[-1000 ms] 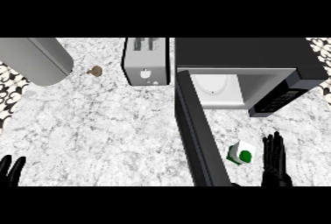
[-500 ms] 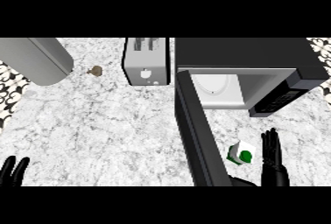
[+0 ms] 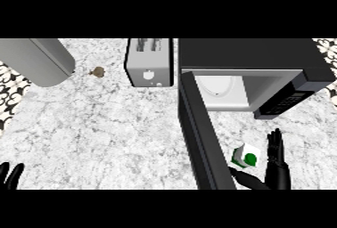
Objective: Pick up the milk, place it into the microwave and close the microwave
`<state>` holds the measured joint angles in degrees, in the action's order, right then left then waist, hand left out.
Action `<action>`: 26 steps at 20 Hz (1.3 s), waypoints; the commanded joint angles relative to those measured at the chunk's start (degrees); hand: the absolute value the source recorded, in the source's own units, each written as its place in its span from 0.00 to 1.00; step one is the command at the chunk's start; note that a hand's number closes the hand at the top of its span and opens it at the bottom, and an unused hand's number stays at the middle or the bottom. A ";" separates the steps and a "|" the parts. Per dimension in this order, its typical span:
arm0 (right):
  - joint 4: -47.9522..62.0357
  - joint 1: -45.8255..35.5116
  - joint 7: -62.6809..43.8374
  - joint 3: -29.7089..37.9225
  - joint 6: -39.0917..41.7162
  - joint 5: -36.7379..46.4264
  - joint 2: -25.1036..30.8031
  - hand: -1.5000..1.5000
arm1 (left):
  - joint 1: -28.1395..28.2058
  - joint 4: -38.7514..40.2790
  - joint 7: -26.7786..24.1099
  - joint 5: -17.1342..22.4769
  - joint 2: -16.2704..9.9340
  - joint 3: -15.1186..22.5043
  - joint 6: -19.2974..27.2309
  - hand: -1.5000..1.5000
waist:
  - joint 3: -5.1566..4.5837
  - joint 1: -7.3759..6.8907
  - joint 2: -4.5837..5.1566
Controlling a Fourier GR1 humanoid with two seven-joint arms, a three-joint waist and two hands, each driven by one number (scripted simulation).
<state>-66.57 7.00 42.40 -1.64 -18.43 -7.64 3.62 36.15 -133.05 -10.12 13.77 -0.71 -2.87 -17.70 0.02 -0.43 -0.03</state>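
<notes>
A small white milk carton (image 3: 245, 156) with a green spot stands on the marble counter, just right of the open microwave door (image 3: 201, 133). The black microwave (image 3: 253, 73) sits at the back right, its white cavity (image 3: 227, 92) showing. My right hand (image 3: 275, 164) is open directly right of the carton, fingers straight and pointing away, thumb stretched out low in front of the carton. I cannot tell whether it touches the carton. My left hand (image 3: 10, 176) rests open at the lower left edge, only its fingertips showing.
A silver toaster (image 3: 150, 62) stands left of the microwave. A grey rounded appliance (image 3: 33, 60) fills the back left corner. A small brown object (image 3: 98, 71) lies between them. The open door cuts across the counter from the microwave to the front edge.
My right hand has slid forward and a little left, closing in beside the carton. The carton and the door have not moved. The left hand has barely shifted.
</notes>
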 commanded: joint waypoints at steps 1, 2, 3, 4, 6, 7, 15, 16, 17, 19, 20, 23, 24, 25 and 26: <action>5.98 -0.01 3.40 4.26 -0.67 -0.27 2.07 0.00 | 0.43 -2.88 2.56 1.85 -0.06 -0.71 0.08 0.00 | 0.01 0.09 0.01; 8.99 -2.41 3.89 3.25 -4.44 1.85 -0.79 0.00 | 0.81 -1.03 0.73 -0.55 0.67 0.71 0.31 0.00 | 0.00 -0.05 0.01; 6.21 -0.25 3.21 4.19 -2.65 0.67 1.34 0.00 | 2.38 -0.40 -2.25 -2.03 0.68 1.13 -0.29 0.00 | -0.02 0.02 -0.06; 9.47 -2.89 3.97 5.00 -2.94 0.44 0.44 0.00 | -0.18 -1.24 2.22 0.47 0.06 -0.83 -0.55 0.00 | -0.01 0.10 0.00; 15.46 -5.90 5.66 7.35 -1.27 -0.32 2.17 0.00 | 1.66 -4.29 1.77 -5.16 0.69 7.31 4.53 0.00 | 0.03 -0.07 0.02; 17.72 -7.83 4.68 7.41 -0.49 -0.08 2.78 0.00 | -3.76 1.84 2.27 0.47 -0.18 -0.62 0.75 0.00 | 0.00 0.10 0.07; 20.39 -5.42 10.22 0.79 26.90 -3.18 4.69 0.00 | 2.90 -2.80 0.74 -0.02 0.66 2.01 0.13 0.00 | 0.08 -0.66 -0.09; 19.42 -6.74 10.57 0.67 28.70 -3.54 5.06 0.00 | 1.19 -1.49 1.10 0.13 0.38 0.65 0.60 0.00 | 0.04 -0.27 -0.03; 22.52 -8.95 13.18 0.79 27.96 -2.78 3.63 0.00 | 2.50 -0.77 -0.44 -1.09 0.68 2.25 0.52 0.00 | 0.06 -0.56 0.00; 25.61 -8.38 18.60 2.07 30.88 -3.34 3.99 1.00 | -1.01 0.87 1.65 -0.04 0.59 0.75 0.78 0.00 | 0.04 0.01 0.07; 23.28 -9.30 17.19 2.39 25.23 -2.19 2.87 1.00 | 3.96 3.65 -6.21 -3.41 0.69 4.13 -0.60 0.00 | -0.01 -0.22 -0.07; 24.30 -12.04 20.13 5.66 10.82 0.63 1.14 1.00 | 2.60 -2.30 0.39 -1.23 0.70 3.77 1.10 0.00 | 0.07 -0.44 0.05; 19.99 -9.69 18.48 5.49 9.18 0.34 0.76 1.00 | 1.30 1.51 -1.56 -0.21 0.49 0.91 -0.19 0.00 | -0.06 0.23 -0.09; 18.30 -10.01 17.71 6.51 6.93 -0.19 0.12 1.00 | 3.86 2.62 -4.69 -1.02 0.70 1.34 -1.39 0.00 | -0.10 -0.02 -0.23; 15.16 -8.74 15.94 6.09 8.09 -0.81 0.01 1.00 | 2.67 0.42 -1.40 1.12 -0.06 0.23 -1.18 0.00 | -0.08 0.34 -0.16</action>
<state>-46.96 -2.42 57.82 3.21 -3.59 -8.56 5.07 38.29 -132.18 -11.74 13.33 -0.29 -1.41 -18.03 -0.02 -0.42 -0.11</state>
